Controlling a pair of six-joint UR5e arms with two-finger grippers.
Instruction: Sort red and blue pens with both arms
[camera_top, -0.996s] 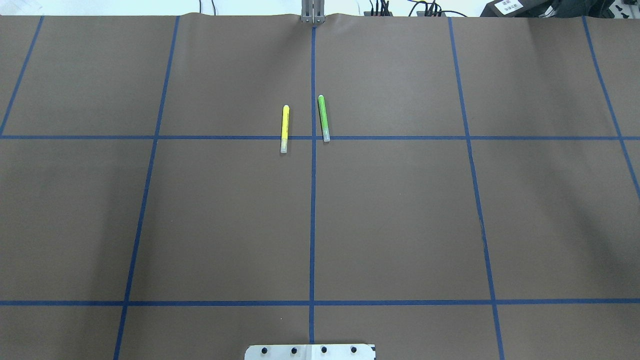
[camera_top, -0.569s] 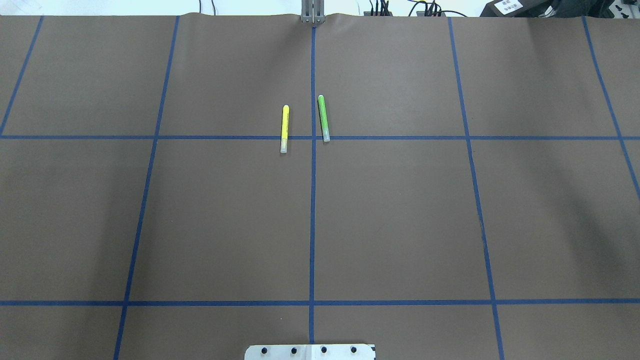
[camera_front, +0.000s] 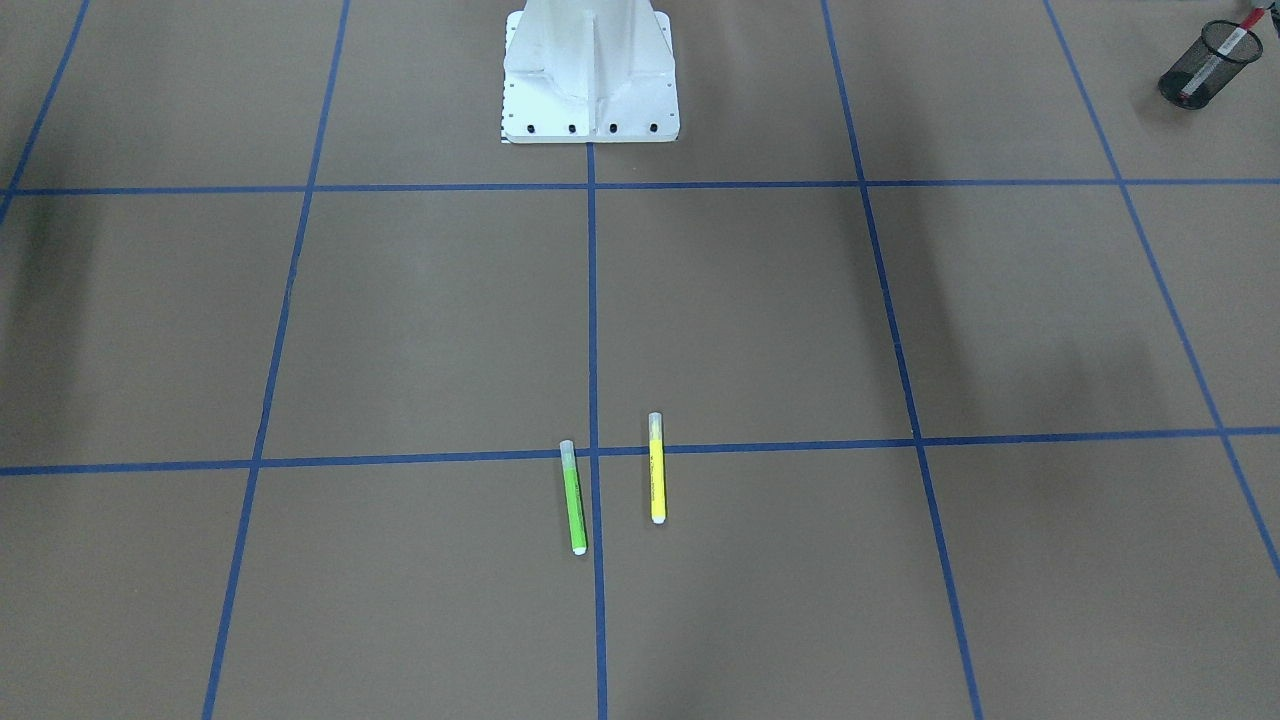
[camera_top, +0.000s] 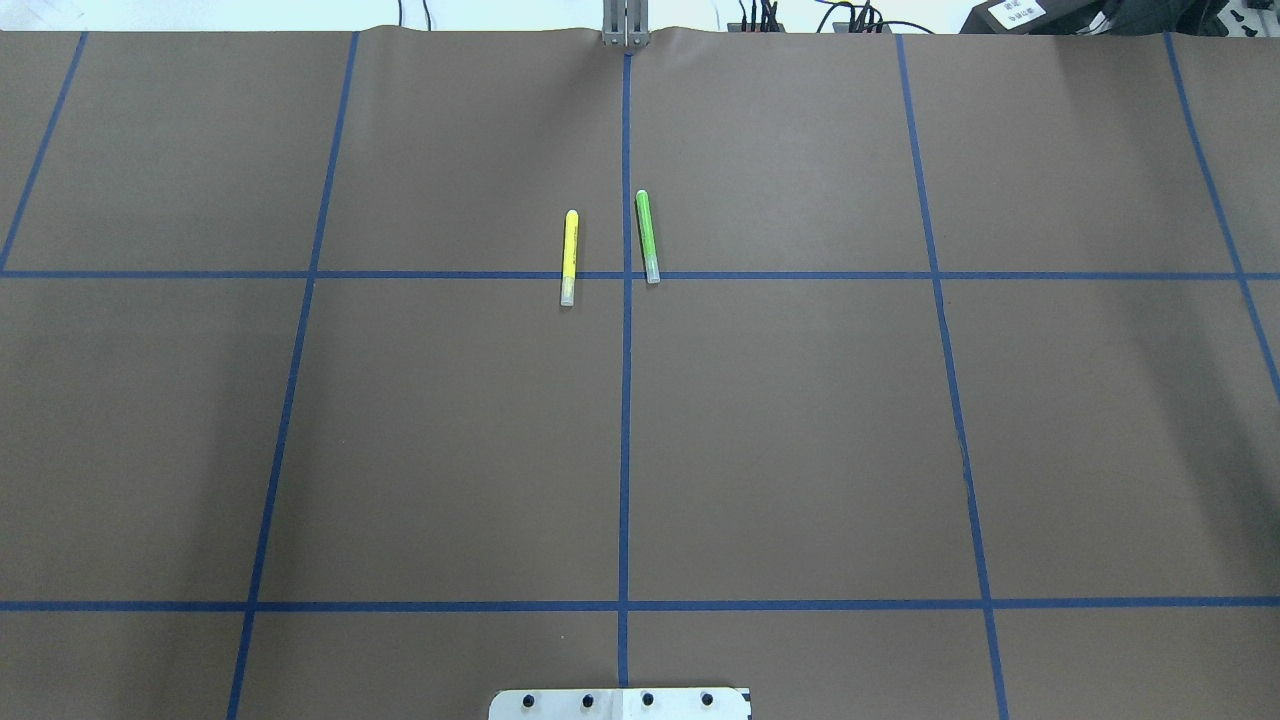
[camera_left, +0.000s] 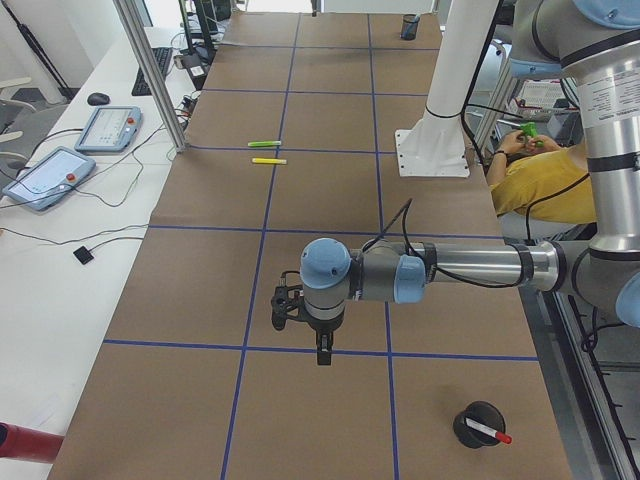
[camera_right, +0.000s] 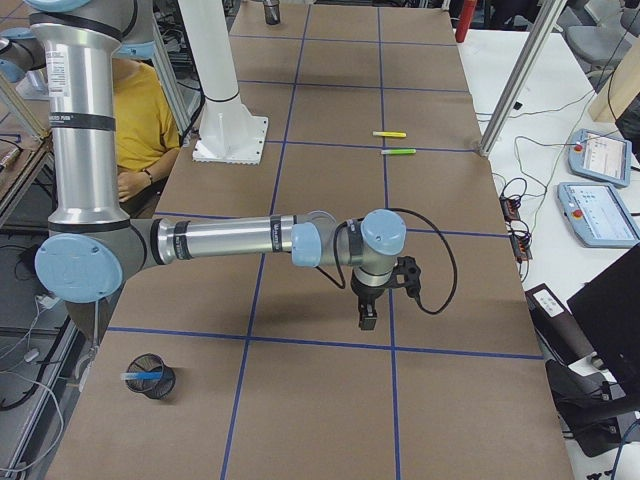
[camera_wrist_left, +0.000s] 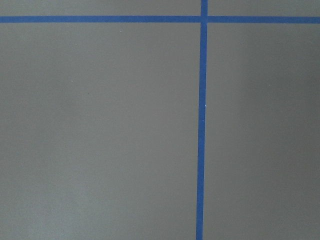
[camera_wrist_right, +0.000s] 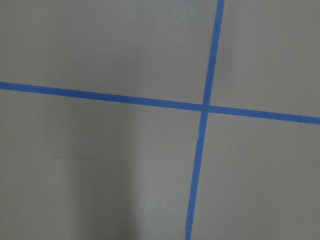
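Observation:
The red pen (camera_front: 1226, 47), white-barrelled with red ends, stands in a black mesh cup (camera_front: 1203, 70) at the table's corner on my left side; the exterior left view shows the pen (camera_left: 491, 432) in that cup (camera_left: 478, 424) too. The blue pen (camera_right: 140, 376) lies in a second mesh cup (camera_right: 152, 378) on my right side. My left gripper (camera_left: 322, 352) hangs over bare paper near that cup. My right gripper (camera_right: 367, 316) hangs over a tape line. Both show only in side views, so I cannot tell whether they are open or shut.
A green marker (camera_top: 647, 236) and a yellow marker (camera_top: 569, 257) lie side by side at the table's middle, across the tape cross. The white robot base (camera_front: 588, 70) stands at the near edge. A person in a yellow shirt (camera_left: 530, 180) sits behind the robot.

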